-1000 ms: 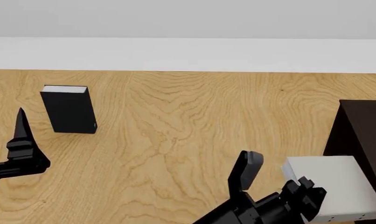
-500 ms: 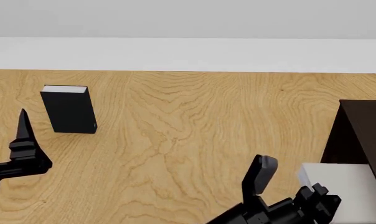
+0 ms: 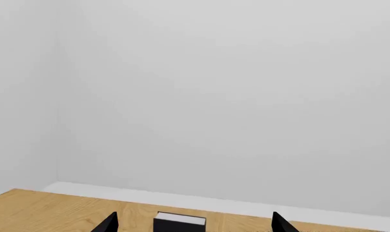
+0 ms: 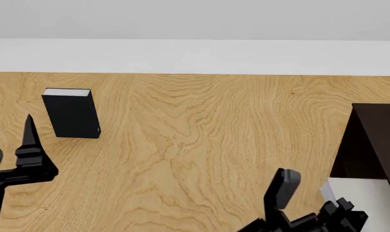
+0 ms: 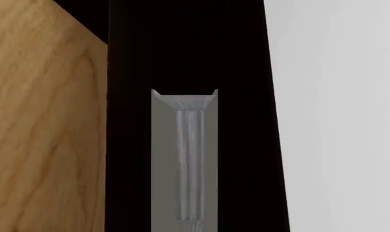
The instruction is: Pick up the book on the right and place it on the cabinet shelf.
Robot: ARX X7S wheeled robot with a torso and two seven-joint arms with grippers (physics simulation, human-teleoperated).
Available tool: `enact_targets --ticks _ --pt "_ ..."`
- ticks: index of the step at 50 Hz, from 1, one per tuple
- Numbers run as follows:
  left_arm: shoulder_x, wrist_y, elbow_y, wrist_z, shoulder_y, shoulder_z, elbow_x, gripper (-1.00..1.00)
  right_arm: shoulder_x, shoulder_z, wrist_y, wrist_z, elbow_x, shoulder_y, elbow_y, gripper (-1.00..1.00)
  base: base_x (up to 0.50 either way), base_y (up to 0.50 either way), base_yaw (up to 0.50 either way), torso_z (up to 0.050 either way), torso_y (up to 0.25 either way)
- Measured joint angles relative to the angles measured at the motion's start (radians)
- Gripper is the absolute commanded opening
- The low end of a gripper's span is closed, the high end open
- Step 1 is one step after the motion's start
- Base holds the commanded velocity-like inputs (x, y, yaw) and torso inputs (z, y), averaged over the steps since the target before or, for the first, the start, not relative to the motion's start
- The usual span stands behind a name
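We see the wooden table (image 4: pixel 195 145) carrying the dark cabinet (image 4: pixel 376 140) at its right edge. Just beside the cabinet, the right gripper (image 4: pixel 311 212) has its fingers closed on the grey book (image 4: pixel 369 203) (spine end-on in the wrist view). Far from the cabinet stands a black book (image 4: pixel 71 113), near the left gripper (image 4: pixel 30 145), its fingers spread and empty.

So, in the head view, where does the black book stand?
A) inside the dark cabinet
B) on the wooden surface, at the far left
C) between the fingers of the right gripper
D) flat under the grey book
B: the black book stands upright on the wooden surface at the far left, apart from the cabinet.
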Motion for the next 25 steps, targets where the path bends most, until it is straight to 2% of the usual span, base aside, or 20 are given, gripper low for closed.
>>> enact_targets --ticks 25 --pt "-0.005 0.008 -0.015 -0.005 -0.004 0.017 0.004 1.00 0.003 0.285 0.036 -0.116 -0.385 -0.053 0.009 -1.00 0.00 0.00 0.00 0.000 0.001"
